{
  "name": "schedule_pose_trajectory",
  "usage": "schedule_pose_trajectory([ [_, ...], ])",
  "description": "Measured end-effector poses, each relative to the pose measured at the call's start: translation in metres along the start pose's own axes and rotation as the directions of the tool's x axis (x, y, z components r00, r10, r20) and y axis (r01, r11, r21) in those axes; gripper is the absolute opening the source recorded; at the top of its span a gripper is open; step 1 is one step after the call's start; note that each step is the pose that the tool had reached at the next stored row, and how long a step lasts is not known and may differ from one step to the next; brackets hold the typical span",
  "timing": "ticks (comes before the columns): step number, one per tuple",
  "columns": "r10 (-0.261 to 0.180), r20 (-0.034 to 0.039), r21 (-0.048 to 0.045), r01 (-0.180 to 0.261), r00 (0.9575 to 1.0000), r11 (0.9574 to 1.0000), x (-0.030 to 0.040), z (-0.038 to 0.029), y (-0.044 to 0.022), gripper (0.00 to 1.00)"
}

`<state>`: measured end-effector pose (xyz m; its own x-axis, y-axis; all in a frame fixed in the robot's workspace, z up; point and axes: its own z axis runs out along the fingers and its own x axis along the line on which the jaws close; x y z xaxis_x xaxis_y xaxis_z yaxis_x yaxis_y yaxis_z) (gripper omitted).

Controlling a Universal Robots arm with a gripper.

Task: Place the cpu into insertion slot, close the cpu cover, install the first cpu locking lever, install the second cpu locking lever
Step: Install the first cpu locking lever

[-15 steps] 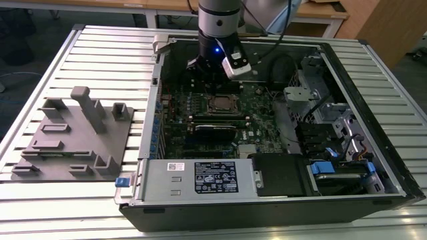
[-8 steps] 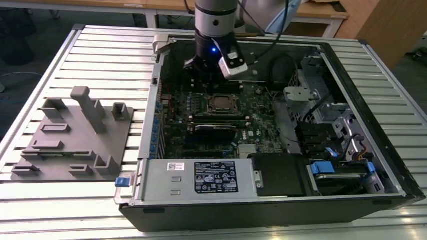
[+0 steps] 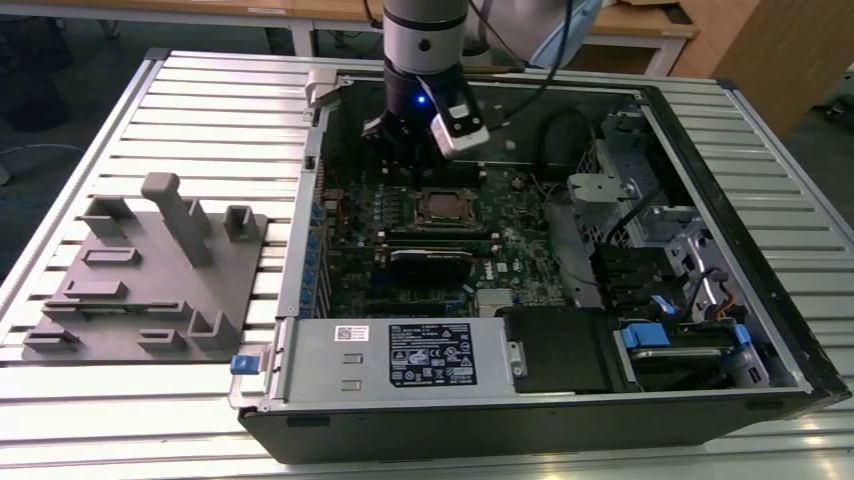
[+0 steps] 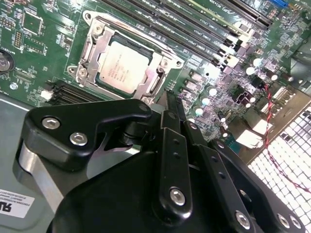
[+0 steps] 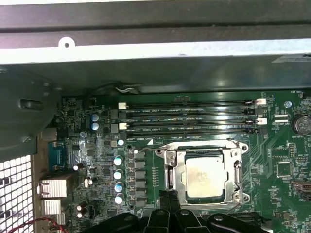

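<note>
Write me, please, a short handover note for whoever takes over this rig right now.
The hand hangs low over the motherboard, at the edge of the insertion slot; it is shut and empty.
Done: the cpu sits in the slot, and the cpu cover lies down around it.
Left: the two locking levers; whether either is latched cannot be told from these views, so check them.
</note>
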<state>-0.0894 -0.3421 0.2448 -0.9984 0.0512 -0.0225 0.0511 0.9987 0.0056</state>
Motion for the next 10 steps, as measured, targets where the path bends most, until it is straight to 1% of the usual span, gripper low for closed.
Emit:
schedule_pose_trajectory([
  [10,0.000,0.0001,0.0000,0.000,1.0000,1.0000,0.0069,-0.0002,-0.0003,0.10],
])
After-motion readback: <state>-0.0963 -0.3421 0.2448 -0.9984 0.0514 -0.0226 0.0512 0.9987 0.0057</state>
